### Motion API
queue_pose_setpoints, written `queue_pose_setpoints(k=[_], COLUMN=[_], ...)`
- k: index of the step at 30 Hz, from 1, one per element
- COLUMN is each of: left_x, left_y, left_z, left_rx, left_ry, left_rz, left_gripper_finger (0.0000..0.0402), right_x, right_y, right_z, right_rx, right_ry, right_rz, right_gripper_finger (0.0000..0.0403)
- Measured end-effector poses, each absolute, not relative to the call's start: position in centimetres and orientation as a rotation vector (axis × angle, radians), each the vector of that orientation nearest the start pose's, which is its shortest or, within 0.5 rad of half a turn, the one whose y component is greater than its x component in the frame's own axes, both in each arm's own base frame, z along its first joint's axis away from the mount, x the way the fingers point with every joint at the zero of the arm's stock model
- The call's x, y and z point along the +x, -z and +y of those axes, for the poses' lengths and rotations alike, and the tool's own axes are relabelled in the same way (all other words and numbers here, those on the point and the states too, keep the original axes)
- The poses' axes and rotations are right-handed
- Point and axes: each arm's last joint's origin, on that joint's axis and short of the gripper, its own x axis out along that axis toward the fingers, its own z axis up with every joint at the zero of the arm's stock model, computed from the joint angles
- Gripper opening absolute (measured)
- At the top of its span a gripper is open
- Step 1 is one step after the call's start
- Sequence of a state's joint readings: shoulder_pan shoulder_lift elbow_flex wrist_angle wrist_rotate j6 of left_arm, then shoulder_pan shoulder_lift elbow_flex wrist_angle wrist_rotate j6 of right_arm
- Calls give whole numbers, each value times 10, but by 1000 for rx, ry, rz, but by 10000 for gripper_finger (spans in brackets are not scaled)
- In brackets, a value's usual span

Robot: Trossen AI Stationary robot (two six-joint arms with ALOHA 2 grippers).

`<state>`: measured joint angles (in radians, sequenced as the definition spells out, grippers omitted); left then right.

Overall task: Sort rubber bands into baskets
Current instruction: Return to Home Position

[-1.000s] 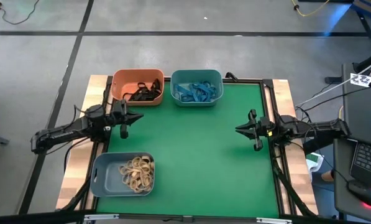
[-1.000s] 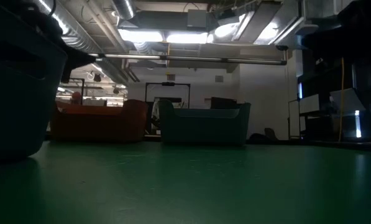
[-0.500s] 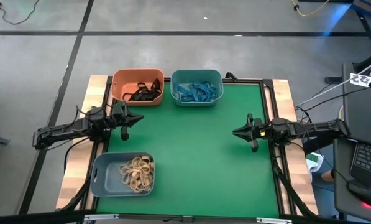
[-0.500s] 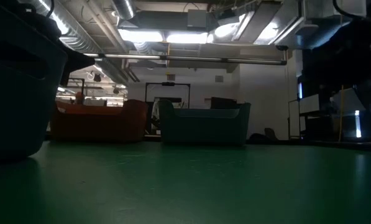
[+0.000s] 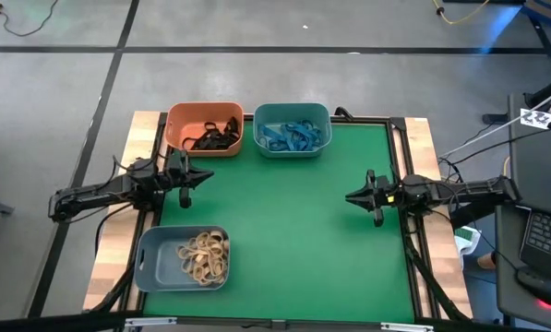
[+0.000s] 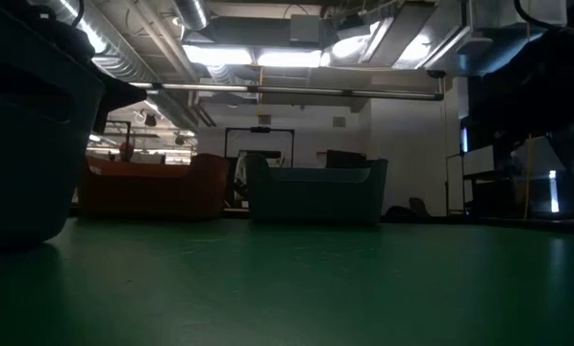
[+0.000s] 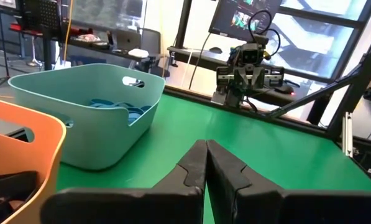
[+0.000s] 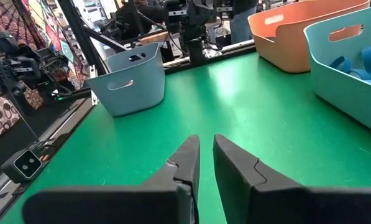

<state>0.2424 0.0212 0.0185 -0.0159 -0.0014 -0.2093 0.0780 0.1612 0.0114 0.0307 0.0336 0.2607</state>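
Observation:
Three baskets stand on the green mat (image 5: 293,221). The orange one (image 5: 204,127) at the far left holds black rubber bands (image 5: 215,136). The teal one (image 5: 292,129) beside it holds blue bands (image 5: 293,138). The grey-blue one (image 5: 183,258) at the near left holds tan bands (image 5: 206,256). My left gripper (image 5: 209,175) hovers level at the mat's left edge, between the orange and grey-blue baskets, shut and empty (image 7: 205,144). My right gripper (image 5: 349,195) hovers level at the mat's right edge, its fingertips a narrow gap apart with nothing between them (image 8: 206,142).
A black frame (image 5: 406,166) runs around the mat, with wooden strips along its left and right sides. Cables trail along both arms. A laptop (image 5: 543,240) sits off the table to the right. The low view shows the grey-blue basket's wall (image 6: 27,125) close at its left.
My right gripper has sunk a little and rolled slightly about its own line, with its fingertip gap unchanged. The baskets and bands lie as before.

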Motion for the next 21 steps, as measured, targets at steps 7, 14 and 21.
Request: queue_pose_setpoints(k=[7,14,21], left_x=[95,95,95], left_y=[-167,-167,-167], left_z=[24,24,24], left_rx=[-211,-211,-211], left_ry=[-245,-245,-245], left_rz=[-7,-7,-7], left_gripper_finger=[4,4,4], right_x=[106,106,106], right_y=[-157,-157,-156], right_z=[7,7,7], right_rx=[254,253,253], right_ry=[-28,-28,-28], right_rz=[125,126,127], right_gripper_finger=[49,49,49])
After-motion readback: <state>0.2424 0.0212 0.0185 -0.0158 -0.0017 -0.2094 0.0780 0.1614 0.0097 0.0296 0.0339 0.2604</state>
